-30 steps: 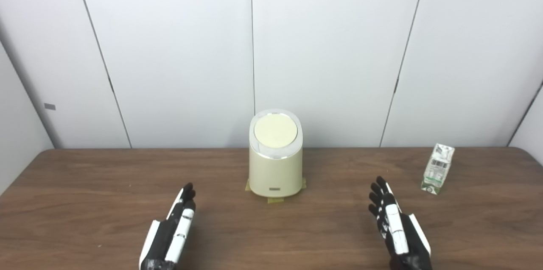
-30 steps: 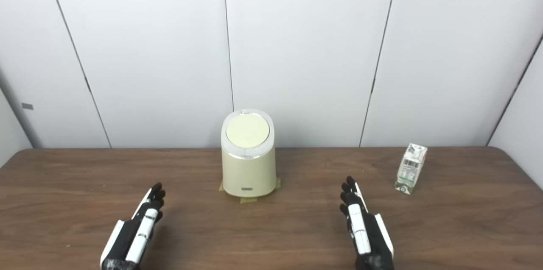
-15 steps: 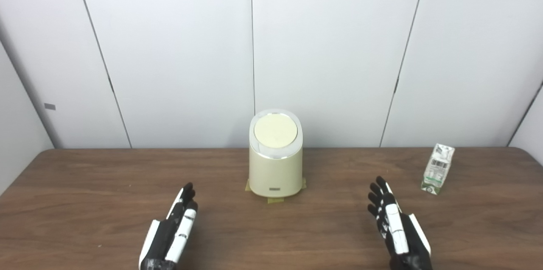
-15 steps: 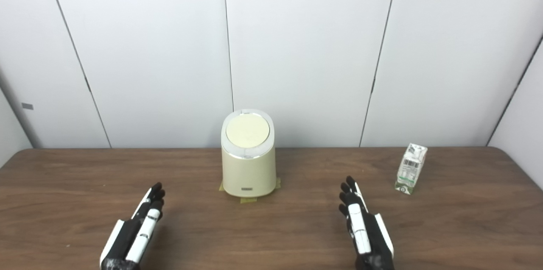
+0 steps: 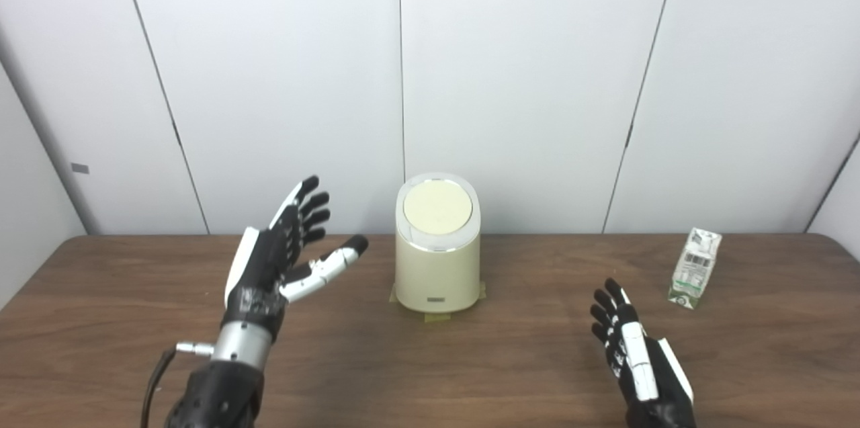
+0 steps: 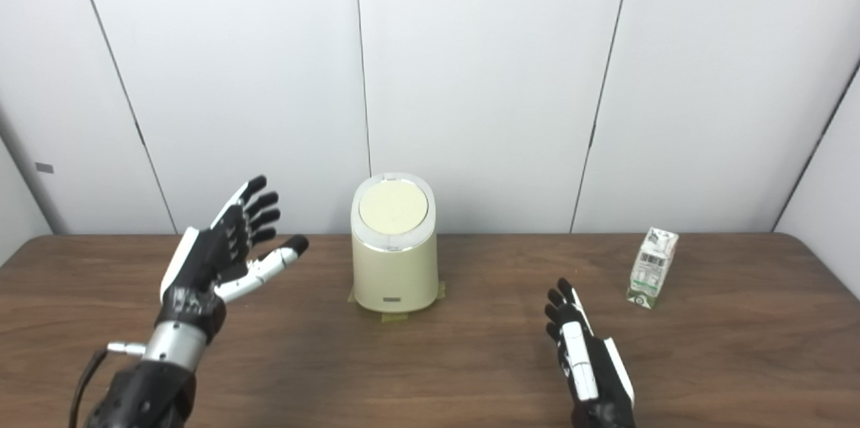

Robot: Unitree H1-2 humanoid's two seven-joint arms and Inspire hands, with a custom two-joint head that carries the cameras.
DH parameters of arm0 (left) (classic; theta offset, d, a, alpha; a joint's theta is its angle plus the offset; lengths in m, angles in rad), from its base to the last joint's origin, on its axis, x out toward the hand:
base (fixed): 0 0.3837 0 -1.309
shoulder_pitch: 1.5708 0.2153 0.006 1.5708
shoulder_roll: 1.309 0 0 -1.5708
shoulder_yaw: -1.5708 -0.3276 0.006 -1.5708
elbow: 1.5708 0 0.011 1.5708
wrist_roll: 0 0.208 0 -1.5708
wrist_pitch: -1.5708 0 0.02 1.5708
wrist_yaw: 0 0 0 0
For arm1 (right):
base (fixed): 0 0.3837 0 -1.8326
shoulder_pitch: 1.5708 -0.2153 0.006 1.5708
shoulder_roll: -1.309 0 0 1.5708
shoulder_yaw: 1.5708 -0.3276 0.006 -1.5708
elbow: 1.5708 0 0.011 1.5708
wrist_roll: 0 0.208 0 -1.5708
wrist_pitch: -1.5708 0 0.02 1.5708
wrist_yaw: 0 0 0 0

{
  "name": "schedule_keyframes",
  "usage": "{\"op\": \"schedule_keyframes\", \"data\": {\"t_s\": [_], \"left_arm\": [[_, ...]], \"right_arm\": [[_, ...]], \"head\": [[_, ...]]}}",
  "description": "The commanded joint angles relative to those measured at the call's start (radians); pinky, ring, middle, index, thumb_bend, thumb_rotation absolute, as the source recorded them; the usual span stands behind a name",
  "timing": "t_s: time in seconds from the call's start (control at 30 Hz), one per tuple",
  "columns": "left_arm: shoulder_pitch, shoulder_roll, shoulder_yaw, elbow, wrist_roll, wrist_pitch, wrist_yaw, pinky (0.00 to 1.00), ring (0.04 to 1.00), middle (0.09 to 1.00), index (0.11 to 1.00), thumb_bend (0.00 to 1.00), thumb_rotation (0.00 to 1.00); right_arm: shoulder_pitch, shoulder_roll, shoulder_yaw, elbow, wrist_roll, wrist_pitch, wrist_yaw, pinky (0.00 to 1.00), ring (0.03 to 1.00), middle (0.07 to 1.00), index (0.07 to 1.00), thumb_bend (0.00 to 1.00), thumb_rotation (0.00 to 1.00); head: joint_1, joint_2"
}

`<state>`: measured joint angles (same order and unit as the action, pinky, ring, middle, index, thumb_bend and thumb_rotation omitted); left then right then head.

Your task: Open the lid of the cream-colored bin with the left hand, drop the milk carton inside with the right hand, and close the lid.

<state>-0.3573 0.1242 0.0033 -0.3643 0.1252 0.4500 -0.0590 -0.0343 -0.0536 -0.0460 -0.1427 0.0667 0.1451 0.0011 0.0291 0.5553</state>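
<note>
The cream-colored bin (image 5: pixel 437 250) stands lid-shut at the table's (image 5: pixel 134 320) middle, just right of the raised, open left hand (image 5: pixel 279 253); the open right hand (image 5: pixel 635 354) lies nearer the milk carton (image 5: pixel 694 268).

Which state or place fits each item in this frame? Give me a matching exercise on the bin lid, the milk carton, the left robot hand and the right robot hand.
Column 1:
1. bin lid
2. milk carton
3. left robot hand
4. right robot hand

Column 2:
A. standing on the table, far right
B. raised and open, left of the bin
C. closed
D. low over the table, fingers straight, holding nothing

Pairs: 1-C, 2-A, 3-B, 4-D
</note>
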Motion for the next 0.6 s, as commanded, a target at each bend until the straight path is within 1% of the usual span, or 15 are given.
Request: {"op": "schedule_keyframes", "data": {"t_s": [0.0, 0.03, 0.1, 0.13, 0.2, 0.27, 0.33, 0.43, 0.5, 0.57], "left_arm": [[-0.094, 0.018, -0.015, 0.025, 0.001, -0.002, -0.024, 0.84, 0.898, 0.920, 0.951, 0.76, 0.12], [-0.123, 0.026, -0.024, 0.043, 0.010, 0.000, -0.028, 0.84, 0.893, 0.916, 0.944, 0.77, 0.11], [-0.148, 0.034, -0.035, 0.061, 0.020, 0.003, -0.030, 0.83, 0.882, 0.904, 0.929, 0.79, 0.10], [-0.188, 0.044, -0.045, 0.094, 0.024, -0.002, -0.040, 0.82, 0.880, 0.902, 0.928, 0.79, 0.10], [-0.246, 0.056, -0.059, 0.144, 0.029, -0.008, -0.051, 0.82, 0.884, 0.900, 0.916, 0.84, 0.05], [-0.303, 0.061, -0.073, 0.204, 0.032, -0.022, -0.059, 0.83, 0.887, 0.898, 0.913, 0.86, 0.04], [-0.360, 0.069, -0.105, 0.277, 0.060, -0.045, -0.069, 0.84, 0.882, 0.895, 0.912, 0.87, 0.03], [-0.424, 0.078, -0.149, 0.368, 0.098, -0.062, -0.080, 0.85, 0.881, 0.903, 0.913, 0.88, 0.02], [-0.460, 0.084, -0.180, 0.426, 0.128, -0.071, -0.083, 0.84, 0.881, 0.905, 0.916, 0.88, 0.04], [-0.492, 0.086, -0.209, 0.485, 0.161, -0.086, -0.079, 0.81, 0.884, 0.903, 0.917, 0.89, 0.07]], "right_arm": [[-0.023, 0.000, 0.004, -0.042, -0.007, -0.015, 0.003, 0.94, 0.956, 0.964, 0.979, 0.67, 0.98], [-0.021, 0.000, 0.005, -0.043, -0.009, -0.014, 0.003, 0.93, 0.954, 0.962, 0.976, 0.67, 0.97], [-0.020, 0.001, 0.005, -0.045, -0.010, -0.012, 0.003, 0.92, 0.952, 0.960, 0.971, 0.67, 0.97], [-0.019, 0.002, 0.006, -0.044, -0.012, -0.015, 0.002, 0.92, 0.952, 0.959, 0.971, 0.67, 0.97], [-0.018, 0.002, 0.008, -0.043, -0.014, -0.018, 0.003, 0.91, 0.955, 0.964, 0.974, 0.65, 0.98], [-0.016, 0.002, 0.012, -0.050, -0.019, -0.013, 0.004, 0.90, 0.954, 0.964, 0.974, 0.64, 0.98], [-0.015, 0.002, 0.016, -0.056, -0.021, -0.004, 0.005, 0.90, 0.955, 0.966, 0.977, 0.64, 0.99], [-0.018, 0.006, 0.017, -0.060, -0.017, 0.004, 0.003, 0.90, 0.953, 0.965, 0.977, 0.63, 0.99], [-0.019, 0.008, 0.020, -0.061, -0.021, 0.003, 0.000, 0.90, 0.944, 0.961, 0.977, 0.62, 0.99], [-0.020, 0.010, 0.024, -0.061, -0.025, 0.004, 0.000, 0.89, 0.944, 0.959, 0.976, 0.62, 0.99]], "head": [[0.001, 0.002], [0.002, 0.004], [0.002, 0.004], [0.001, 0.008], [0.001, 0.008], [0.003, 0.009], [0.003, 0.009], [0.000, 0.008], [-0.002, 0.006], [-0.002, 0.005]]}}
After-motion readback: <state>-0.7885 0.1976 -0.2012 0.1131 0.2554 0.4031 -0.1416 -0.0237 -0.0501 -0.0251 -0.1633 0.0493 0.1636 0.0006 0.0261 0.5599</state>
